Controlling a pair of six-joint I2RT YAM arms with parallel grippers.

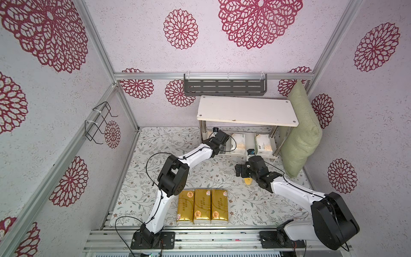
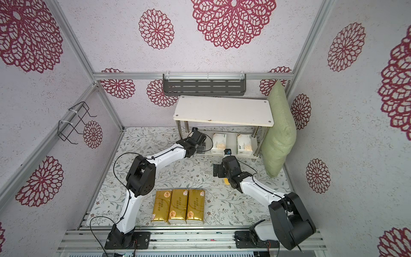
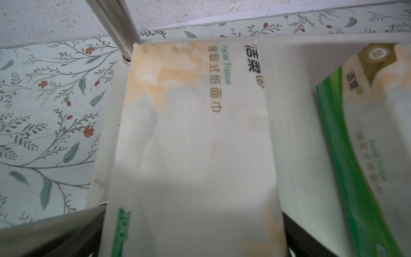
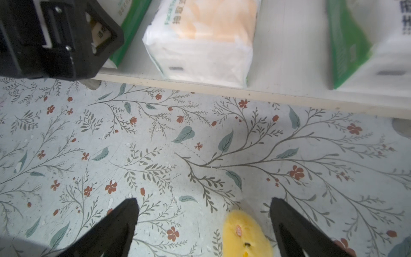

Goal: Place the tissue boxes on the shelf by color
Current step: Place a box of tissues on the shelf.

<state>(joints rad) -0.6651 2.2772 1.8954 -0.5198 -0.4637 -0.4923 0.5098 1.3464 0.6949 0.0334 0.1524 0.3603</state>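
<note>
Three gold tissue boxes [image 1: 202,207] lie side by side at the table's front. The white shelf [image 1: 246,110] stands at the back right with its top board bare. On its lower board [image 4: 289,55] two white tissue boxes [image 1: 239,143] [image 1: 263,143] lie apart. A third white box [image 3: 193,133] lies flat at that board's left end. My left gripper [image 3: 195,233] is open, with one finger on each side of the box's near end. My right gripper [image 4: 203,211] hangs open over the table in front of the shelf, holding nothing.
A small yellow lump [image 4: 244,235] lies on the table cloth just under my right gripper. A green cushion [image 1: 300,138] leans against the shelf's right end. A chrome leg [image 3: 115,26] stands close by the left box. A grey slotted rack [image 1: 224,86] and a black wire rack [image 1: 97,122] hang on the walls.
</note>
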